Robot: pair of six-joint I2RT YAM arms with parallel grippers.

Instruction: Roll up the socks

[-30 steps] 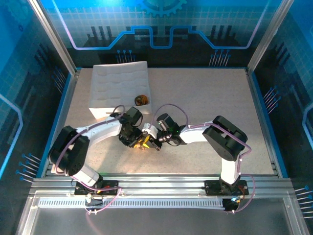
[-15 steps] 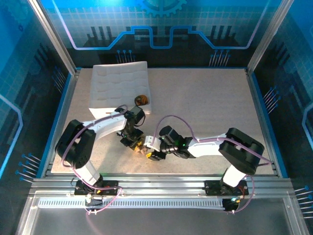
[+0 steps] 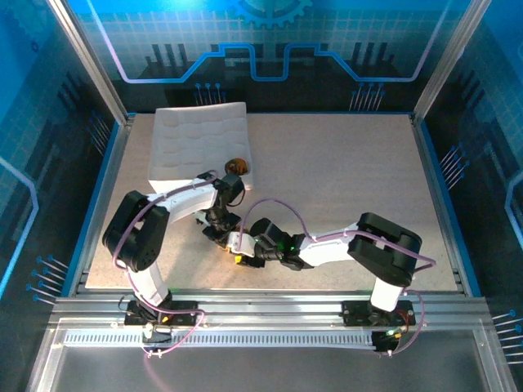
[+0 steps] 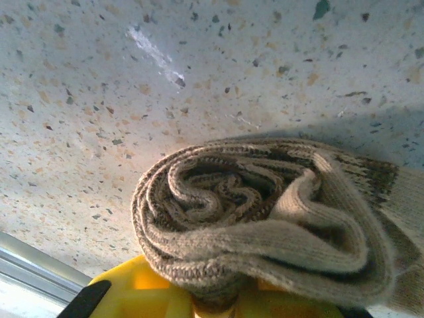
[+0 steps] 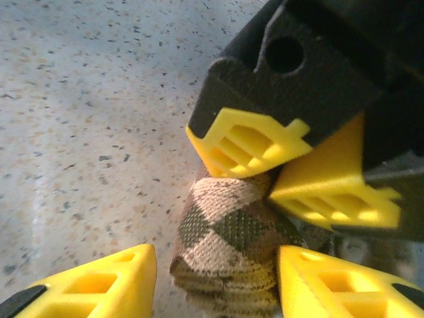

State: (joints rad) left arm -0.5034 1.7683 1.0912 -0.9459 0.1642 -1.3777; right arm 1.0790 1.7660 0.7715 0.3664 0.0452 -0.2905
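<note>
tray (image 3: pixel 196 143) sits on the table (image 3: pixel 351 180). other sock (image 3: pixel 237 166) is a small brown-orange ball in the tray's near-right corner.

left gripper (image 5: pixel 271 177) is just off that corner on the near side, pointing down. it's clenched on the top of the argyle sock (image 5: pixel 228 238), with both yellow tips pressed together at the knit.

argyle sock is a loose, partly finished roll on the table, close to the tray's near-right corner but not touching the tray. beige with brown diamonds, and the spiral end shows in the left wrist view.

right gripper (image 5: pixel 222 281) reaches in from the side away from the tray and is released. its jaws stand apart, straddling the roll. one side shows a sliver of gap to the knit. the other side is at or almost at the knit, can't tell if it touches.
</note>
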